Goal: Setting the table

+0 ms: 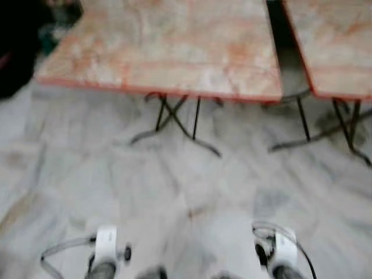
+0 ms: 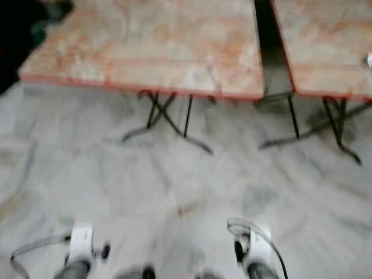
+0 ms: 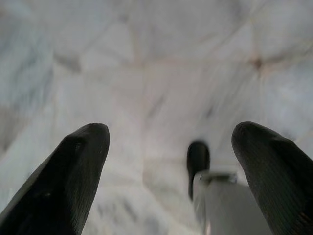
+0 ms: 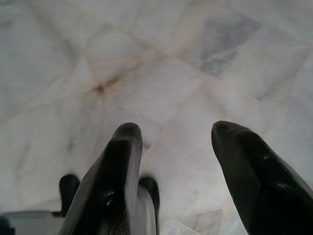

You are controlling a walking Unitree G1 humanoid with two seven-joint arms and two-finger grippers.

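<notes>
Left eye view is showing the room at its broadest: a pale grey marble floor (image 1: 174, 192), veined and glossy, is stretching out from the robot toward two tables standing side by side with a dark gap between them. Both pictures from the head are blurring, so the robot is probably walking. The nearer table (image 1: 168, 52) is wearing a pinkish, marbled top with a red-orange edge and is resting on thin black folding legs (image 1: 174, 119); the second table (image 1: 337, 46) is matching it on the right. Nothing to lay out is appearing on the nearer top (a small pale glint at the far edge of the second table in the right eye view is too blurred to name), so where the tableware is waiting cannot be told. Judging by the task, whatever is coming will likely be hard, smooth and breakable, best taken by a rim or handle, and that slick top will be letting it slide.

Both arms are hanging low. The left gripper (image 3: 168, 166) is pointing at the floor with fingers spread and holding nothing; the right gripper (image 4: 173, 161) is doing likewise, fingers parted and empty.
</notes>
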